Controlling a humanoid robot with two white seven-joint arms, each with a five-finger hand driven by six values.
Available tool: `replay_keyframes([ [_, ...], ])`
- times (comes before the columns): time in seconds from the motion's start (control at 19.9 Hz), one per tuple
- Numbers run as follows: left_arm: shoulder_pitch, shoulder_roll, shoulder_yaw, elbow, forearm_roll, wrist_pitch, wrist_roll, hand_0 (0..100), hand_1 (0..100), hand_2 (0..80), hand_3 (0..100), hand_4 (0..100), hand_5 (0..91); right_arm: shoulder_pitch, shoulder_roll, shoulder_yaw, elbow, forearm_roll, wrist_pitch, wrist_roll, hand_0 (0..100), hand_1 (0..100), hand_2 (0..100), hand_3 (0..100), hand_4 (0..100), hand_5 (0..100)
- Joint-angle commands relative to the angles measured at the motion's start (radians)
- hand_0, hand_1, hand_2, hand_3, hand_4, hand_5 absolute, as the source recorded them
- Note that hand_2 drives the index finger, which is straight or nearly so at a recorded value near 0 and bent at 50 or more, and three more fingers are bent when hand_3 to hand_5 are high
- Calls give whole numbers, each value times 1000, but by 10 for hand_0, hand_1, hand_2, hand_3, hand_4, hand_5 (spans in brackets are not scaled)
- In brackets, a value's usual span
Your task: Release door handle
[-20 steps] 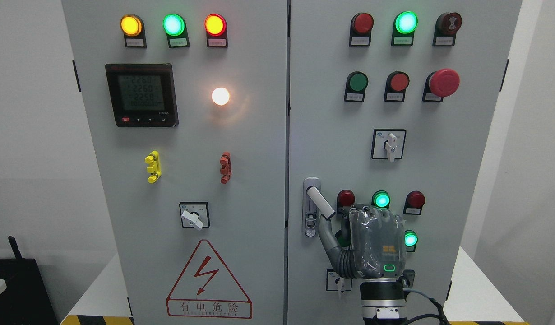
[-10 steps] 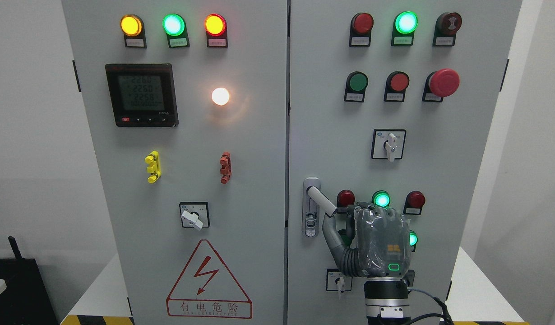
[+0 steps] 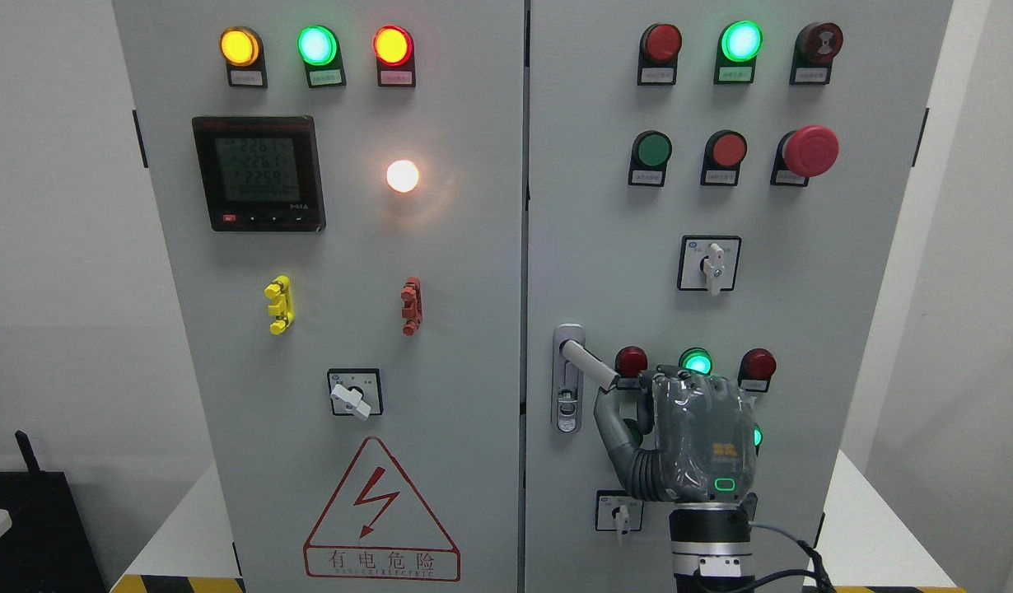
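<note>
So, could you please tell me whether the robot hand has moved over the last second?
Yes. The right robot hand has drifted right, covering more of the green lamp beside it, while the door handle swings up.

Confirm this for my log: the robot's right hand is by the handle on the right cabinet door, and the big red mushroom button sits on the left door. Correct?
Not quite. The head view shows the red mushroom button on the right door, not the left. The right hand is indeed by the door handle there.
</note>
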Motion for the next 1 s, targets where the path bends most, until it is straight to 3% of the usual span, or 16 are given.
replay_keyframes([
  [0.0, 0, 0, -12, -15, -1, 0, 0, 120, 389, 0, 0, 0, 0, -6, -1, -8, 0, -1, 0, 9, 589, 402, 1000, 1000, 1000, 980],
  [0.95, 0, -1, -12, -15, 0, 0, 0, 120, 389, 0, 0, 0, 0, -34, 1, -13, 3, -3, 0, 12, 594, 393, 1000, 1000, 1000, 979],
])
